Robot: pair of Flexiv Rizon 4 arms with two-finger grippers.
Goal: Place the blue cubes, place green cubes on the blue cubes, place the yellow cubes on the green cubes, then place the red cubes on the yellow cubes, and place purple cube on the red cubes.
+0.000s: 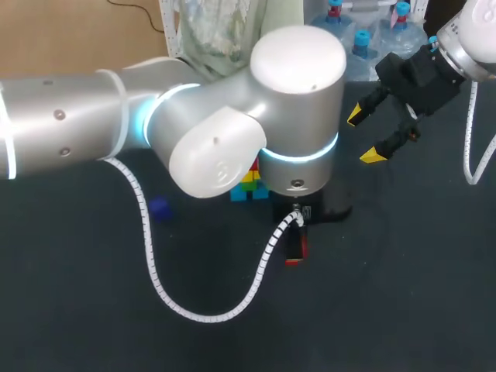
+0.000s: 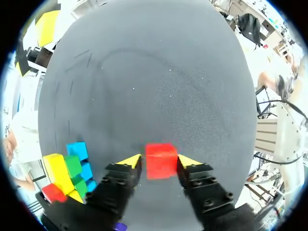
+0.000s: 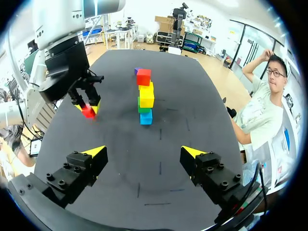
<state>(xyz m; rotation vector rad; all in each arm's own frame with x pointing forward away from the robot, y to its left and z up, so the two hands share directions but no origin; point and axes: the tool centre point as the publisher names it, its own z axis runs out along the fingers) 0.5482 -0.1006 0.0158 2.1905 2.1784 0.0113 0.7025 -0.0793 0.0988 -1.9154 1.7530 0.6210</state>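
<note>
Red cube is being let go by the left fingers. It's judged light, rigid and slick, so best gripped mid-face. Right fingers, upper right, are spread wide, empty.

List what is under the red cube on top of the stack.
Under the red cube come yellow cubes, then green cubes, then blue cubes on the table. The stack's far side is hidden.

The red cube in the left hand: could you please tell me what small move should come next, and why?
Probably finish letting go of the red cube. The left hand is opening around it, apart from the stack, where a second red cube already sits on yellow.
</note>
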